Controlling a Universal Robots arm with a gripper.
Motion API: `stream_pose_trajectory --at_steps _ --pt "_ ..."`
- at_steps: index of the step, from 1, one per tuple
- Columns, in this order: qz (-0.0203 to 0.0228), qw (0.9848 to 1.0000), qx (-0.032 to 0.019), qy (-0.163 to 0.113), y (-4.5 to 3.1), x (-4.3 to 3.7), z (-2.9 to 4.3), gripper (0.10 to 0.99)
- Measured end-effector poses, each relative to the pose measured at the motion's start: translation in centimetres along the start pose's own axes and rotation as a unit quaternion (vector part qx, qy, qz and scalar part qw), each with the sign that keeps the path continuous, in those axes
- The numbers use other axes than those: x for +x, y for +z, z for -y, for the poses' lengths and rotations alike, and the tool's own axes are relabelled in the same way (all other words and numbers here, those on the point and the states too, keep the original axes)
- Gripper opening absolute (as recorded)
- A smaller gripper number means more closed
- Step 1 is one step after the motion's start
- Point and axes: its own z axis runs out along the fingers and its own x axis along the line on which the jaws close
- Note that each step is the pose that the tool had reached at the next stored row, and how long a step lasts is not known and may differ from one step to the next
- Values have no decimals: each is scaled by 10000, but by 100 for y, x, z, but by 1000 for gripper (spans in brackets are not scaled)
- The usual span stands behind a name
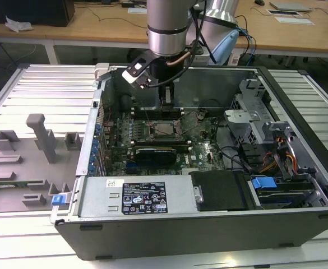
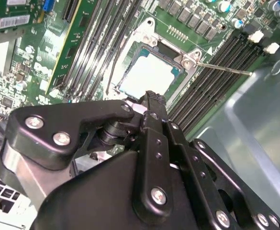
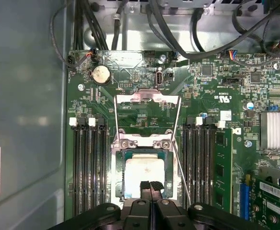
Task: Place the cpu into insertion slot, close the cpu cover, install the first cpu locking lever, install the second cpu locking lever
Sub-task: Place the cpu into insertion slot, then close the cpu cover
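Observation:
Inside the open computer case point(image 1: 298, 218) sits the insertion slot point(image 3: 119, 173) point(image 2: 130, 60) point(image 1: 164, 129), a dark square frame. A pale shiny square that looks like the cpu point(image 3: 144, 168) point(image 2: 147, 74) lies flat in it. The cpu cover point(image 3: 147, 98), a thin silvery frame, is swung open and stands at a slant above the board beyond the socket. Two thin wire levers point(image 3: 182, 168) point(image 2: 226, 70) stand loose beside the socket. My gripper point(image 3: 150, 186) point(image 2: 151, 98) point(image 1: 167, 101) hangs just above the socket's edge, shut, with nothing seen between its fingers.
Long black memory slots point(image 3: 87, 167) point(image 3: 199, 167) flank the socket on both sides. A black graphics card point(image 1: 158, 152) lies in front of it in the exterior view. Cables point(image 1: 236, 157), a drive cage point(image 1: 253, 112) and the case wall point(image 3: 25, 120) hem the board in.

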Motion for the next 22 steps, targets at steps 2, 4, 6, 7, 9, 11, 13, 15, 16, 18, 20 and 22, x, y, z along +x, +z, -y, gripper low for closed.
stream_pose_trajectory --at_steps 2,4,6,7,9,11,13,15,16,18,20,22 --pt "1 10000 1 0 -1 0 0 106" --pt "1 10000 1 0 -1 0 0 106" --pt "0 10000 1 0 -1 0 0 106" --pt "0 10000 1 0 -1 0 0 106" --pt "0 10000 1 0 -1 0 0 106" --pt "0 10000 1 0 -1 0 0 106" --pt "0 10000 1 0 -1 0 0 106" --pt "1 10000 2 0 -17 -1 0 106" --pt "0 10000 1 0 -36 0 -2 106" --pt "0 10000 0 0 -94 0 -5 106" --pt "-1 10000 -1 0 -108 1 -6 106" --pt "0 10000 0 0 -111 0 -6 106"
